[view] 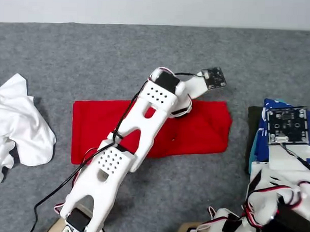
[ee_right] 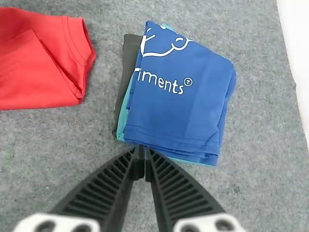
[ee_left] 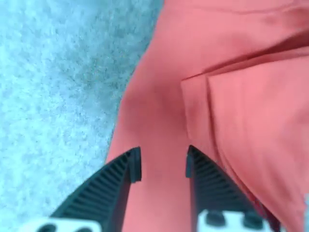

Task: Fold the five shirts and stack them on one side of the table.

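**A:** So, where is the red shirt (view: 203, 133)?

**B:** Mid-frame in the high view, flat on the grey worktop (view: 96, 53), folded into a long band. The left claw (ee_left: 163, 162) hangs over its upper edge, right of centre. Its jaws are apart with cloth showing between them, nothing pinched.

**A:** And the right claw (ee_right: 141, 155)?

**B:** Closed on nothing, beside the stack (ee_right: 126, 87) at the right edge, with the blue shirt (ee_right: 178, 96) on top.

**A:** How will the red one handle?

**B:** Light and limp, I'd say. It will sag, and the layers may slide apart. Pinch at an edge or corner, through every layer, and drag low.

**A:** Anything left?

**B:** The white shirt (view: 19, 126), crumpled at the left edge.
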Robot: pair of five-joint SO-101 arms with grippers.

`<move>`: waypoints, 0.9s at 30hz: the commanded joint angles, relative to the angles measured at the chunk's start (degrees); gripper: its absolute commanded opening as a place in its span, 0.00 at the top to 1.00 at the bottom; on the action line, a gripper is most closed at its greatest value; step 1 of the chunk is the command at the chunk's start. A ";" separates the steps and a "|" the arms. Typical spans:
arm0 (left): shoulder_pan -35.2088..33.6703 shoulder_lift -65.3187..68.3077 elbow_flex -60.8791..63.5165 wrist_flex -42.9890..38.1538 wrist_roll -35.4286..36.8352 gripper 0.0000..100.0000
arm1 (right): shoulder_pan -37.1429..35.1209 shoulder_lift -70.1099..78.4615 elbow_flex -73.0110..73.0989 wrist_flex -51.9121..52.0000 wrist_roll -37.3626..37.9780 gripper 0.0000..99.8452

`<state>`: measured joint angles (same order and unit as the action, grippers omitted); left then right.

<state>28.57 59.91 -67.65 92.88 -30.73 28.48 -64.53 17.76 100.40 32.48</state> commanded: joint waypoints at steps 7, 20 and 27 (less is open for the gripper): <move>2.46 -4.57 -12.00 7.82 2.81 0.84 | 0.92 -0.22 -0.18 1.19 -0.62 0.99; 7.56 -28.22 36.53 5.54 4.84 0.84 | 0.92 -0.22 -0.18 1.19 -0.44 0.99; 0.35 -28.04 49.36 -5.89 4.75 0.84 | 0.92 0.13 -0.09 1.19 -0.44 0.99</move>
<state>31.47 35.82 -21.67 92.09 -25.80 28.48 -64.53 17.76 100.40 32.48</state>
